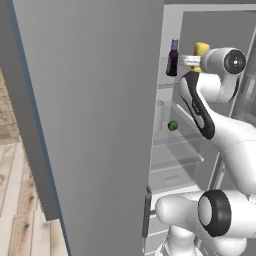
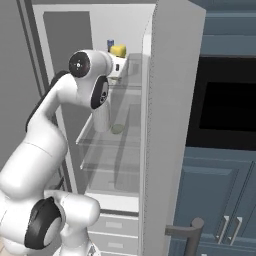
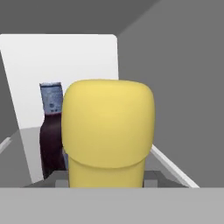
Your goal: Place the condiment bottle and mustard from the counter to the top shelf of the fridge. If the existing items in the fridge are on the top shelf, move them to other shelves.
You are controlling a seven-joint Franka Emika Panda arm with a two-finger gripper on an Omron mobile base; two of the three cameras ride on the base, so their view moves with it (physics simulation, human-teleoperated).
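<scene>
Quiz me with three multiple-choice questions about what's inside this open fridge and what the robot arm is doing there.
1. Where does the condiment bottle stand?
A. on the floor
B. on the fridge's top shelf
C. in a white drawer

2. What colour is the mustard?
A. yellow
B. red
C. white

3. How does the fridge door stand?
A. shut
B. taken off
C. swung open

Answers:
1 B: the dark bottle stands upright on the highest rack, above the green ball.
2 A: the hand view shows its all-yellow body close up, beside the dark bottle.
3 C: the shelves inside are in plain sight.
</scene>
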